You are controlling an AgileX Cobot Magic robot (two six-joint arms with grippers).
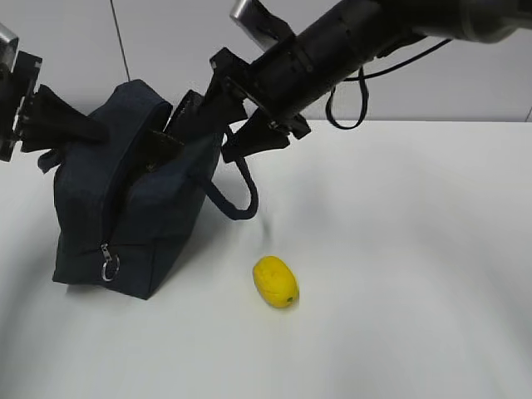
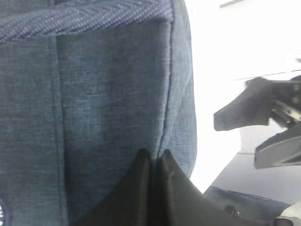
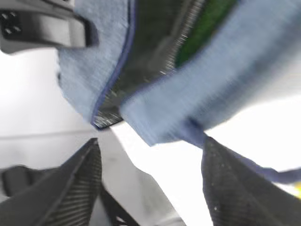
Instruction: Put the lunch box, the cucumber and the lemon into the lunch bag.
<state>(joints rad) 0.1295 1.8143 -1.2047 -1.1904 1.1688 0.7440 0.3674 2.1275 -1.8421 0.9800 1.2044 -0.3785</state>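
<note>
The navy lunch bag (image 1: 158,224) stands at the left of the table with its top gaping. My left gripper (image 1: 100,129) is shut, its tips pinched on the bag's fabric at a seam (image 2: 154,153). My right gripper (image 1: 204,133) hovers open just outside the bag's mouth, with nothing between its fingers (image 3: 150,141). In the right wrist view a strip of green, likely the cucumber (image 3: 202,28), shows inside the opening of the bag (image 3: 225,80). The yellow lemon (image 1: 276,281) lies on the table to the right of the bag. The lunch box is hidden.
A loop handle (image 1: 241,191) hangs off the bag's right side towards the lemon. The silver ring pull (image 1: 109,268) dangles at the bag's near left corner. White tabletop (image 1: 416,274) stretches to the right.
</note>
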